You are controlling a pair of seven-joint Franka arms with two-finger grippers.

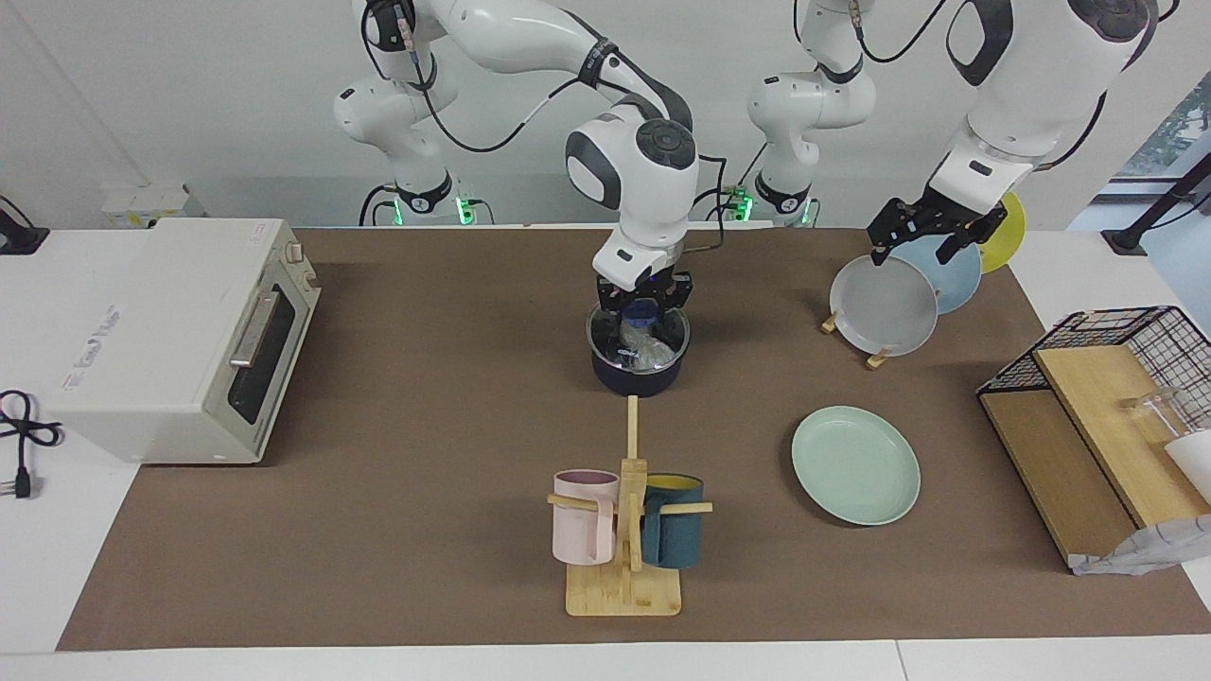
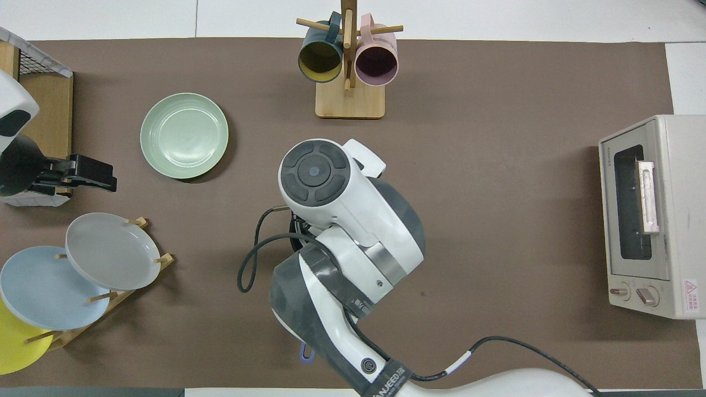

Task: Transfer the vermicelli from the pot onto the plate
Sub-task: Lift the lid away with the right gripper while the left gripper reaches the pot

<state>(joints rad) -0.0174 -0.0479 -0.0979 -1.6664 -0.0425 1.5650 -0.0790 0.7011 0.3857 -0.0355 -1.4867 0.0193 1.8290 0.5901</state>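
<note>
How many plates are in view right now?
4: mint-green plate flat on the mat; grey plate, light blue plate and yellow plate upright in the rack. None seems hidden.

The right arm's black two-finger gripper (image 1: 641, 310) holds the clear lid above the small dark navy saucepan (image 1: 636, 376) at the mat's centre, its fingertips on the lid's knob, above the whitish translucent tangle of vermicelli (image 1: 646, 348). At four o'clock from the saucepan lies the pale mint-green round shallow plate (image 1: 855, 464), bare. At six o'clock stands a bamboo mug tree (image 1: 626, 530) with a pink mug (image 1: 584, 530) and a dark teal mug (image 1: 673, 533). The left arm's black gripper (image 1: 922, 236) hangs over the grey plate (image 1: 884, 305) in the wooden rack at two o'clock, waiting.
</note>
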